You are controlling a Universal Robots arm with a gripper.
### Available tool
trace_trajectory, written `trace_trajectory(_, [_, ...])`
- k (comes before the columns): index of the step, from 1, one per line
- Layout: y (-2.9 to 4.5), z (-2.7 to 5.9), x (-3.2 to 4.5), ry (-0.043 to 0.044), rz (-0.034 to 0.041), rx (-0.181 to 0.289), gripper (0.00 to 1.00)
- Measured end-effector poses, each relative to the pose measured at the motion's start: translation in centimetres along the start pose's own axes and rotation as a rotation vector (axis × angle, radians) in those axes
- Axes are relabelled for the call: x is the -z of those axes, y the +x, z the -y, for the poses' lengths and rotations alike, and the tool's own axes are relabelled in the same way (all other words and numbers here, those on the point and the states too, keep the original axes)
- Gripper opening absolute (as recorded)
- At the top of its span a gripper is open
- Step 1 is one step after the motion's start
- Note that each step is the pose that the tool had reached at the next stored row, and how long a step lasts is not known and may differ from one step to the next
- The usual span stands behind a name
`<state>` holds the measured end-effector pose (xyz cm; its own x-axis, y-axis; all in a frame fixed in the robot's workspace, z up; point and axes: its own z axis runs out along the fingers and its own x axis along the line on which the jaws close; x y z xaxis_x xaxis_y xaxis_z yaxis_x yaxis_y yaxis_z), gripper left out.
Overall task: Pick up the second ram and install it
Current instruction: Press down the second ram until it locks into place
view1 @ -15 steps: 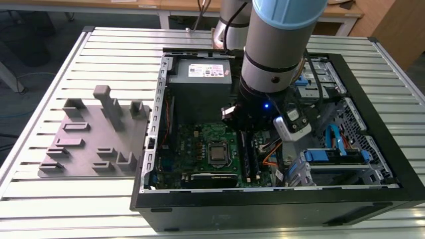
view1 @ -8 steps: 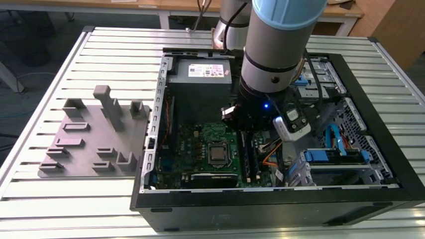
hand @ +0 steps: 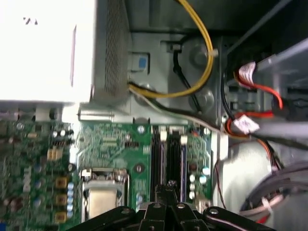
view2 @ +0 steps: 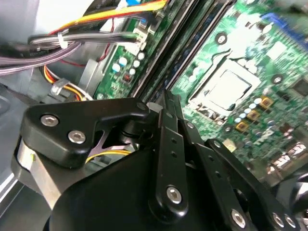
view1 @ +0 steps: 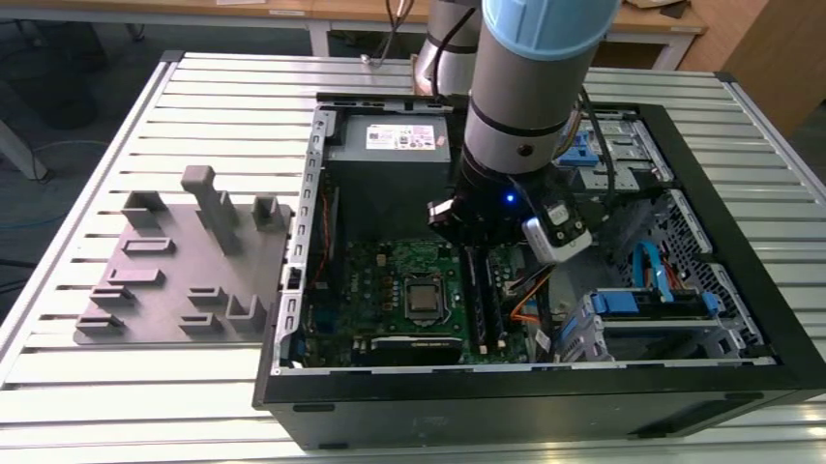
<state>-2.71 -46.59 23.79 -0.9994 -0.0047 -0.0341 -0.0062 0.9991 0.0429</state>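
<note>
My end effector [hand: 169,185] hangs low inside the open computer case [view1: 722,319], directly over the memory slots [hand: 168,154] beside the processor socket [hand: 102,192] on the motherboard [view1: 387,280]. In both wrist views my fingers [view2: 172,125] are drawn close together with their tips meeting, and I cannot tell for sure whether the second ram is between them or the dark edge there is only my own fingertips. In the exterior view the slot area shows just below my wrist. The grey fixture block [view1: 181,261] with upright posts sits on the slatted tabletop [view1: 77,193], at the exterior view's left of the case. Yellow and red cables [hand: 202,57] run beside the power supply [hand: 53,48].
</note>
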Motion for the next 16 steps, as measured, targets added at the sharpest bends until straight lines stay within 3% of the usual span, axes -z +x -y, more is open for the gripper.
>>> trace_trajectory(5, [0.02,-1.41,-0.89,-0.0024,0.0,0.0,0.07])
trace_trajectory(16, [0.06,-2.01,-2.28,-0.0019,-0.0002,0.0,0.07])
